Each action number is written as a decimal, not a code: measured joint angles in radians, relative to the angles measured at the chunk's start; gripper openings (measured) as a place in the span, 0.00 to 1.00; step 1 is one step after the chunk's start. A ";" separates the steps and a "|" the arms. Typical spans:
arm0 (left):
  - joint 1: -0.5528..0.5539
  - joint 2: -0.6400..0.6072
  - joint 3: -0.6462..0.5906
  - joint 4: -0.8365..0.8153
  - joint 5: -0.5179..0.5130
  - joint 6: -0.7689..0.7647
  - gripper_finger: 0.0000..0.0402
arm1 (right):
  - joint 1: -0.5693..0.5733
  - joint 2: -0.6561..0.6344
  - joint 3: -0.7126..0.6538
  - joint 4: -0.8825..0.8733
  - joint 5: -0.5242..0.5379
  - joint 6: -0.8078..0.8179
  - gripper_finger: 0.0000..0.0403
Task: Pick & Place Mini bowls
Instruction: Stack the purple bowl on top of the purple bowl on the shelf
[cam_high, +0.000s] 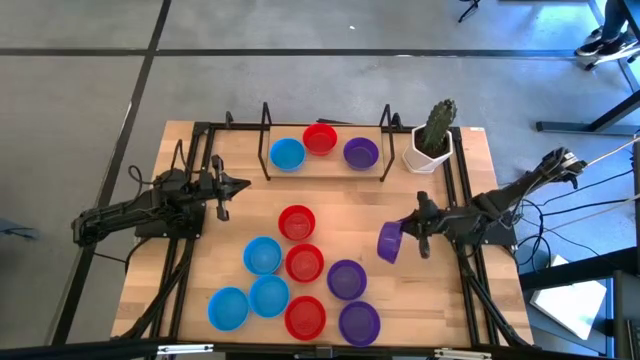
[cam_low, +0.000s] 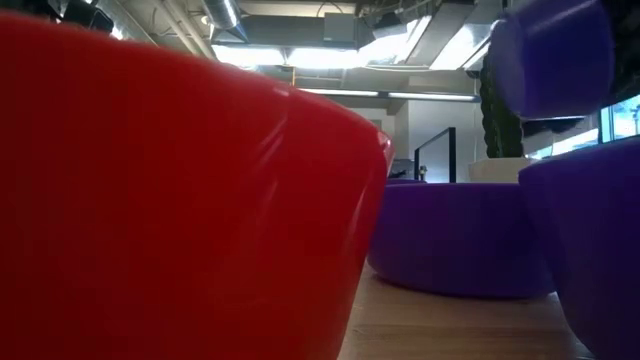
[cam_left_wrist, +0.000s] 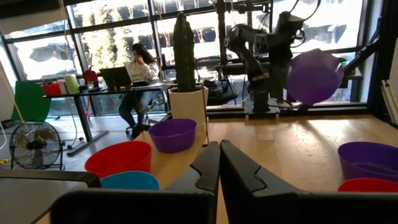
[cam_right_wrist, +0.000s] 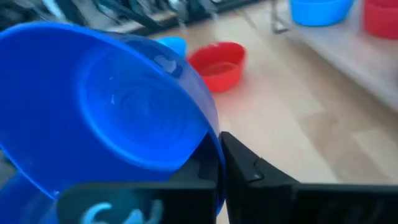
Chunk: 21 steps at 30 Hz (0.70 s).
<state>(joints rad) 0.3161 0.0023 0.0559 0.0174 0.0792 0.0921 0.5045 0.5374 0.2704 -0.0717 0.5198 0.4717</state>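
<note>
A purple mini bowl (cam_high: 389, 242) hangs in my right gripper (cam_high: 402, 240) above the table's right half, tipped on its side; the low view shows it high up (cam_low: 550, 45). Several more bowls rest on their bases in a cluster on the near middle of the table: red (cam_high: 297, 222), blue (cam_high: 263, 255), purple (cam_high: 346, 279). One blue (cam_high: 287, 154), one red (cam_high: 320, 138) and one purple (cam_high: 360, 152) bowl sit within the black frame at the far edge. My left gripper (cam_high: 222, 187) waits shut over the table's left side. My right gripper holds the purple bowl by its rim (cam_right_wrist: 213, 149), pinched between the two fingers, one on each side of the wall. The fingers come level from the table's right. The bowl is lifted clear of the table and tipped on its side, its open side turned toward the wrist camera.
A white pot with a cactus (cam_high: 432, 142) stands at the far right corner, beside the black frame (cam_high: 265, 140). Bare wood lies between the cluster and the frame and on the table's left half. A person sits at a desk (cam_left_wrist: 138, 68) in the room beyond.
</note>
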 joint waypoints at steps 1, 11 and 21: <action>0.000 0.000 0.000 0.000 0.000 0.000 0.02 | -0.008 -0.020 -0.031 0.031 -0.016 0.002 0.01; 0.000 0.000 0.000 0.009 0.000 0.000 0.03 | -0.029 -0.103 -0.132 0.050 -0.026 0.022 0.01; 0.000 0.000 0.000 0.008 0.000 0.024 0.02 | -0.033 -0.090 -0.132 0.132 -0.013 -0.049 0.01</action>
<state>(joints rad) 0.3161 0.0023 0.0559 0.0257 0.0789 0.1165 0.4715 0.4477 0.1387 0.0608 0.5067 0.4226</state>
